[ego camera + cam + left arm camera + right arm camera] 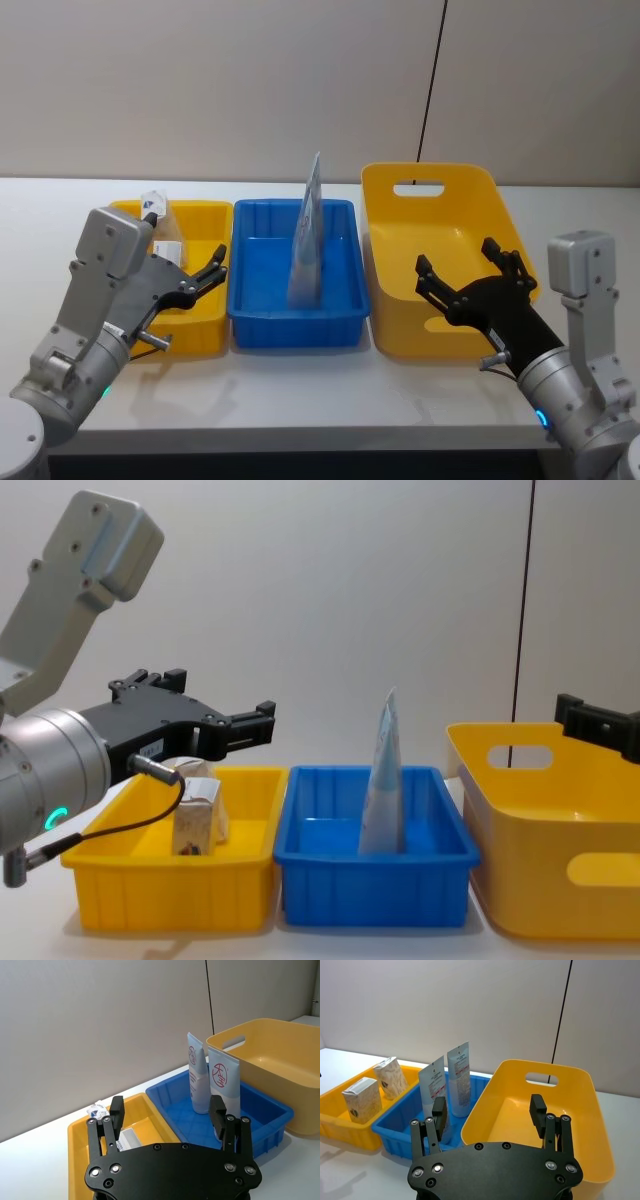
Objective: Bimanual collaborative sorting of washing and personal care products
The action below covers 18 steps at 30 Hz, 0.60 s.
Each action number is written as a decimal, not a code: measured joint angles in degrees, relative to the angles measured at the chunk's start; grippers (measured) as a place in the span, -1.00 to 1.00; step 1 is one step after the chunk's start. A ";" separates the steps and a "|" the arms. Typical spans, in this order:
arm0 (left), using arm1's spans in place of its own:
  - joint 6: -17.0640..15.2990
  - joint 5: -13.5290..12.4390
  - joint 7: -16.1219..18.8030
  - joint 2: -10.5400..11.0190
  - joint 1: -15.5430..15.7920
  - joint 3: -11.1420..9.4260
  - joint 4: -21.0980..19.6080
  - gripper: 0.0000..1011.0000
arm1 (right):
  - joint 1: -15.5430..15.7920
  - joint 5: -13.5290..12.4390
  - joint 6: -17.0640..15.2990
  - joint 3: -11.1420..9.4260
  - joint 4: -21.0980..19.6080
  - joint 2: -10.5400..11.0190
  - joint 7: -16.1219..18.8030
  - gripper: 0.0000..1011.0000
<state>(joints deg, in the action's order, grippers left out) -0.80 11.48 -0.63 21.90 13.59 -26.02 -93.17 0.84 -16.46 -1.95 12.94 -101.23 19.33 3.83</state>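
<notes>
Inside blue bin (295,330), upright pouch (308,245)

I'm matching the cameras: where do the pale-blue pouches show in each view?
Head: pouches at centre, edge-on, upright in the blue bin.
Chest: centre, edge-on, in that bin.
Left wrist: two side by side, beyond the left gripper.
Right wrist: two, beyond the right gripper.
Shared landmark: the blue bin.
</notes>
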 joint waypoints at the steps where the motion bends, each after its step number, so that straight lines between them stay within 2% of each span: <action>1: 0.00 0.00 0.00 0.00 0.00 0.00 0.00 0.98 | 0.00 0.00 0.00 0.00 0.00 0.00 0.00 0.98; 18: 0.00 0.00 0.00 0.00 0.00 0.00 0.00 0.98 | 0.00 0.00 0.00 0.00 0.00 0.00 0.00 0.98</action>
<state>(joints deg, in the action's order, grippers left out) -0.80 11.48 -0.63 21.90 13.59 -26.02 -93.17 0.84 -16.46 -1.95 12.94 -101.23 19.33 3.82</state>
